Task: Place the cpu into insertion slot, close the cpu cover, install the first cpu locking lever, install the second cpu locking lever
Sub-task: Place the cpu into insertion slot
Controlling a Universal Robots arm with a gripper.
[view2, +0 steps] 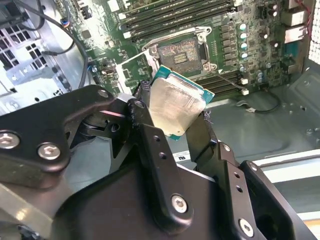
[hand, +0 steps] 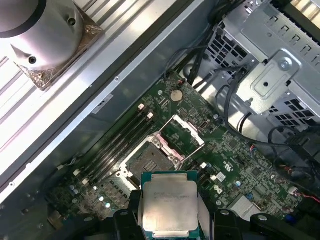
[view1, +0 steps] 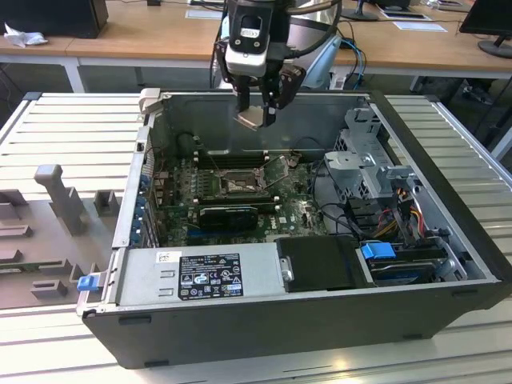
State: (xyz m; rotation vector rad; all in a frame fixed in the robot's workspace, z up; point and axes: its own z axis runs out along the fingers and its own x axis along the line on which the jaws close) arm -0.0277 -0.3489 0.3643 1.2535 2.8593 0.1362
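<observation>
Above the open case [view1: 320,320], the gripper [view1: 256,112] pinched the cpu [view1: 250,118] by two edges, closed tight on it. It hung high over the slot [view1: 238,184], whose cover [hand: 190,130] stood open. I thought it should go down flat, corners lined up, gently, with no push. A sticker [view1: 210,276] and the chip top had print, but I could not read it.

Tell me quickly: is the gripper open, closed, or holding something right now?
The gripper: closed on the cpu, held clear of the slot.
</observation>
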